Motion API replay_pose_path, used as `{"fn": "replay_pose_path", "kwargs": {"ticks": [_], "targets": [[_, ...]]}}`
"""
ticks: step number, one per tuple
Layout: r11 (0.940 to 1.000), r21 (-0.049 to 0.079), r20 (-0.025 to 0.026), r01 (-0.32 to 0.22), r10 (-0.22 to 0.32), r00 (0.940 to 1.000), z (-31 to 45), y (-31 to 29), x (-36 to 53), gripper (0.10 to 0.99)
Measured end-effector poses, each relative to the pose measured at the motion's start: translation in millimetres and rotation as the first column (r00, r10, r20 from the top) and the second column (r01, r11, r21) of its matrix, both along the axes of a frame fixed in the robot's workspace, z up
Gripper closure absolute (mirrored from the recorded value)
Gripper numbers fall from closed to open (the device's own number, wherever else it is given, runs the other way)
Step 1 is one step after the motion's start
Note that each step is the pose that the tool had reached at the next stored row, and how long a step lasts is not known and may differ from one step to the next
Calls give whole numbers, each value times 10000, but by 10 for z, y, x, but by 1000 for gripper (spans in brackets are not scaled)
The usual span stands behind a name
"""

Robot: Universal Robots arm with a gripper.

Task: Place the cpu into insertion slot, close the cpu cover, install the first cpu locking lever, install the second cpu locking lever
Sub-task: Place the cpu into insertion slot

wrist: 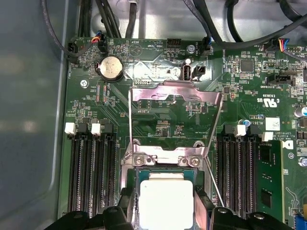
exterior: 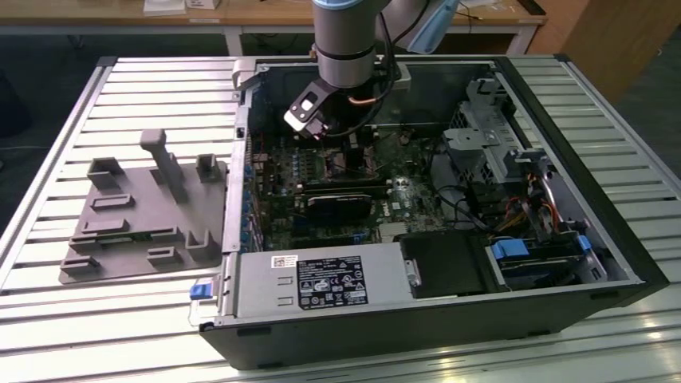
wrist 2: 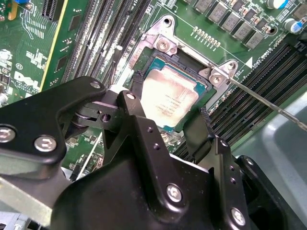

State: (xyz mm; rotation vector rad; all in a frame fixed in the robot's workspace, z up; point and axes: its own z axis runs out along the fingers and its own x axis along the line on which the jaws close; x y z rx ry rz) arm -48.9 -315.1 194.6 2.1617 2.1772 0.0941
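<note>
Cpu (wrist: 166,201) lies in insertion slot (wrist: 165,154), cpu cover (wrist: 176,92) open.

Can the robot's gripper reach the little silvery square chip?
Likely yes. The black gripper hangs right over the pale silvery square cpu, and the thin silvery metal cover frame is flipped open, out of the way.

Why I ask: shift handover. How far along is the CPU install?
Done: the pale silvery square cpu sits in the dark, silver-rimmed insertion slot. In hand: the black gripper hovers at it. Left: the thin silvery frame-shaped cpu cover stands open, and a wire locking lever juts free.
</note>
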Motion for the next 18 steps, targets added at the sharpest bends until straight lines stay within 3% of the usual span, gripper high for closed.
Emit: {"fn": "replay_pose_path", "kwargs": {"ticks": [7,9,10,18], "targets": [[10000,-5,0,1,-1,10000,0,0,0,475],[10000,-8,-1,1,-1,10000,0,0,-1,490],[10000,-7,-1,1,-1,10000,0,0,-1,553],[10000,-38,1,1,-1,10000,13,1,0,553]]}}
